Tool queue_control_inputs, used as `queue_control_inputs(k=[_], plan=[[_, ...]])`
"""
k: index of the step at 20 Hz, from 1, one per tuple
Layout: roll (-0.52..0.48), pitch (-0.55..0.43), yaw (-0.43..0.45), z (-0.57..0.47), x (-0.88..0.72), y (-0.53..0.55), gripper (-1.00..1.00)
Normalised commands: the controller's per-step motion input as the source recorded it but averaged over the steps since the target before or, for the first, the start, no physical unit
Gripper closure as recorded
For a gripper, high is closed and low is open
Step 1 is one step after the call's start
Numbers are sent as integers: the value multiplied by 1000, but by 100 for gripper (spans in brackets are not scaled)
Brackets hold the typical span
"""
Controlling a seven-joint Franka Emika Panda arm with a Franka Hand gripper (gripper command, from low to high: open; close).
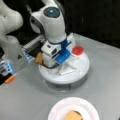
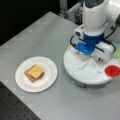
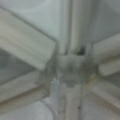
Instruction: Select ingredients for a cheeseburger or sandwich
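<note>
Gripper: low over the round white tray (image 1: 75, 75), at the tray's centre in both front views; fingertips hidden under the blue-and-white wrist body (image 2: 91, 47); open or closed, cannot tell.
Wrist view: filled by the white divider ribs (image 3: 67, 65) meeting at the tray's hub, very close; no food piece visible there.
Tray: raised round turntable on the grey desk (image 2: 50, 32), split by ribs into compartments.
Toast square: tan piece (image 1: 39, 58) at the tray's 9 o'clock edge in a front view, just beside the wrist body; touching the gripper or not, cannot tell.
Red disc: in a tray compartment, at about 1 o'clock of the tray (image 1: 78, 50) in a front view, at about 4 o'clock (image 2: 112, 71) in a front view; apart from the gripper.
Green piece: sliver (image 2: 117, 53) at the picture's 3 o'clock edge, behind the arm.
Plate: white, round (image 2: 47, 75), on the desk at 9 o'clock of the tray, well apart from it.
Sandwich so far: small stack (image 2: 34, 73) near the plate's middle, tan toast below, yellow cheese square on top, narrower than the plate; partly cut off at 6 o'clock (image 1: 73, 115) in a front view.
</note>
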Motion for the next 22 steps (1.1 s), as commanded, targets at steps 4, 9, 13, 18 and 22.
queue_control_inputs(k=[4, 9, 13, 18, 22], plan=[[-117, -132, 85, -130, -131, 40, -100], [-124, -126, 105, -151, -126, 41, -100], [-148, -133, 128, -187, -104, 49, -100], [-164, -126, 199, -187, -113, 40, -100], [-144, -124, 284, -181, -148, 29, -100]])
